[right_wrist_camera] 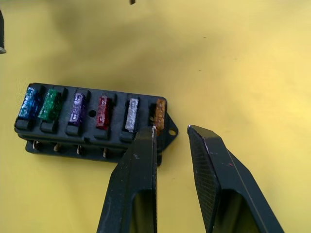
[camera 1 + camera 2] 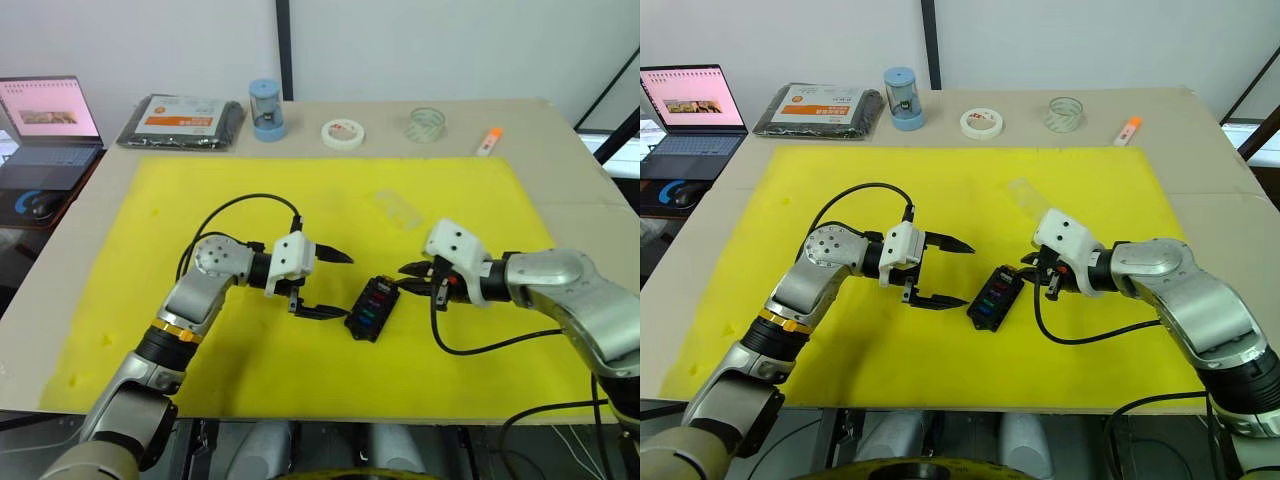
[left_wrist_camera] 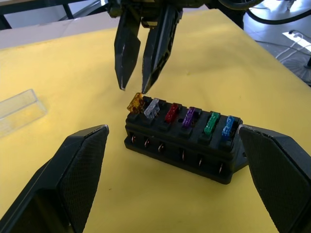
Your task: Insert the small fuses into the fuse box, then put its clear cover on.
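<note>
Laptop: open laptop (image 2: 45,135) on a side surface past the bench's far-left corner, screen lit.
Black packet: black packet with an orange label (image 2: 183,120) lies flat on the bare bench top near its far edge, left of the middle.
Blue container: small blue cylinder (image 2: 265,109) stands just right of the packet.
Yellow mat: yellow mat (image 2: 150,300) covers most of the bench, reaching to its near edge.
Left gripper: left gripper (image 2: 325,284) is over the mat's middle, turned sideways, fingers spread wide apart and holding nothing; in the left wrist view its two pads sit one to each side of the fuse box without touching it.
White tape roll: white tape roll (image 2: 342,133) lies near the far edge, about mid-bench.
Fuse box: fuse box (image 2: 372,309) rests on the mat near the bench's centre, between the two grippers, set at a slant.
Small fuses: small fuses (image 3: 187,116), six in a row, sit in the slots: amber, grey, red, purple, green, blue; the amber one (image 1: 159,110) at the end looks tilted, not fully down.
Clear cover: clear cover (image 2: 397,208) lies on the mat toward the far edge from the fuse box, apart from it.
Right gripper: right gripper (image 2: 412,272) is at the box's amber end, fingers a little apart and gripping nothing; one fingertip (image 1: 148,136) is right at the amber fuse, though contact is unclear.
Clear tape roll: clear tape roll (image 2: 427,124) lies near the far edge, right of centre.
Marker: small orange and white marker (image 2: 488,141) lies toward the far-right corner.
</note>
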{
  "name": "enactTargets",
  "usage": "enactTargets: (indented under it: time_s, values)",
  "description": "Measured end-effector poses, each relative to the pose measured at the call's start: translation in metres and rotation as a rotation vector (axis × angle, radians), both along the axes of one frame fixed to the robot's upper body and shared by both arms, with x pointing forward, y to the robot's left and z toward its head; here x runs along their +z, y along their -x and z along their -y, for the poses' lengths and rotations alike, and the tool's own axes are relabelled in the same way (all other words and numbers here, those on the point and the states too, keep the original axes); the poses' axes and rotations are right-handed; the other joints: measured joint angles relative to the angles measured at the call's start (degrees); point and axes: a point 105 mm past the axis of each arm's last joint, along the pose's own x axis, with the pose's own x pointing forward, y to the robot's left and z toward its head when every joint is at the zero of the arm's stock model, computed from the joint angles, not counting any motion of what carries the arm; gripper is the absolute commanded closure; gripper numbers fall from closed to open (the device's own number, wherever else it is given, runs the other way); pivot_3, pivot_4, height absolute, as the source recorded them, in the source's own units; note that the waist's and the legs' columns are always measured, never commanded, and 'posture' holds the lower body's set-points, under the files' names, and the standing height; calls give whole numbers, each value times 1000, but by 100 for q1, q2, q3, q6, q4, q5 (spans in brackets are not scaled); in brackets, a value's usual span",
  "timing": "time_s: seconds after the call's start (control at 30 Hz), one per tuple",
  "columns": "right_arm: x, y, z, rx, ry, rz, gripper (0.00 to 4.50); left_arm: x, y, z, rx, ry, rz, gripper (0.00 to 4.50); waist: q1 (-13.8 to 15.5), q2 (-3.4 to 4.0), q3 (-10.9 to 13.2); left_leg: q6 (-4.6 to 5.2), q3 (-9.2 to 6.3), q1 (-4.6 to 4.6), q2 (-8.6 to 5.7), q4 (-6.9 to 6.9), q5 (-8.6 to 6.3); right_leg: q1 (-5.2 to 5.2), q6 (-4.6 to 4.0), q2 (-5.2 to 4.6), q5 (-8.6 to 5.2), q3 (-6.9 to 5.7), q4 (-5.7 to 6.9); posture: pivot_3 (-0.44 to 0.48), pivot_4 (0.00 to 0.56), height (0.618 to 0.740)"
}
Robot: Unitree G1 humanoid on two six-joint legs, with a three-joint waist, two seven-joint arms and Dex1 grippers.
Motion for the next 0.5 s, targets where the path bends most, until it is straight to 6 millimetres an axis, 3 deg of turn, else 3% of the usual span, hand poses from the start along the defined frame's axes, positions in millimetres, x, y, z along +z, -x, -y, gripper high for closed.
enactTargets:
  time_s: [0.27, 0.43, 0.5]
  values:
    - [9, 3, 0, 16, -42, 11, 3373, 0, 0, 1, -4, 5, 0, 0, 0, 0, 0, 0, 0, 0, 1, 0, 0, 0, 0, 0, 0, 0, 0, 0, 150, 740]
    - [11, 0, -9, 11, -107, 33, 4446, 0, 1, 2, -6, 7, 0, 0, 2, 0, 0, 0, 0, 0, 1, 1, 0, 0, 0, -1, 0, 0, 0, 0, 150, 740]
    - [10, -1, -10, 7, -114, 36, 4446, 0, 1, 2, -6, 7, 0, 0, 3, 0, 0, 0, 0, -1, 0, 1, 0, 0, 0, -2, 0, 0, 0, 0, 150, 740]
